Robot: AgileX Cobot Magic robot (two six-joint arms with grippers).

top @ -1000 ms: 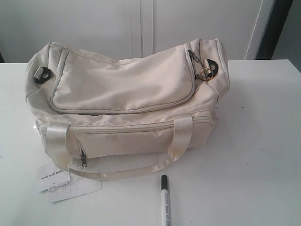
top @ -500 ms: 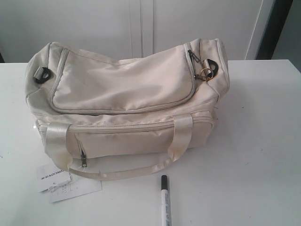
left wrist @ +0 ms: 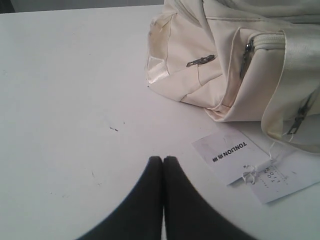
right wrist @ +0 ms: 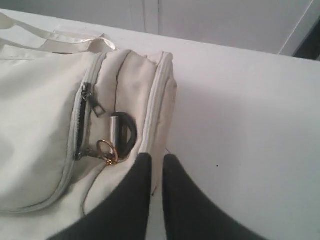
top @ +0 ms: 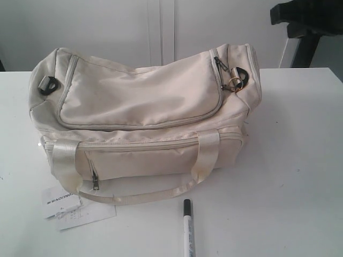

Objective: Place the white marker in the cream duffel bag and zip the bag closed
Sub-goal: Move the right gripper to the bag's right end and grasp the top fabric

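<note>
Exterior view: the cream duffel bag (top: 144, 118) fills the centre and upper left of the frame, sitting on the white table (top: 289, 176). One satin handle (top: 206, 155) droops down its front.

The white marker (top: 188, 230) lies on the table at bottom centre, just below that handle and not touching the bag. Its black cap points toward the bag.

A paper tag (top: 69, 209) lies flat at lower left, by the bag's front corner.

You see a dark piece of the right arm (top: 308, 16) in the top right corner, well apart from the marker.

Left gripper (left wrist: 163, 161): fingertips pressed together, nothing between them, over bare table near the tag.

Right gripper (right wrist: 154, 159): fingers a slim gap apart, holding nothing, just beside the bag's end, where a black ring (right wrist: 125, 131) and a gold ring (right wrist: 106, 150) hang.
</note>
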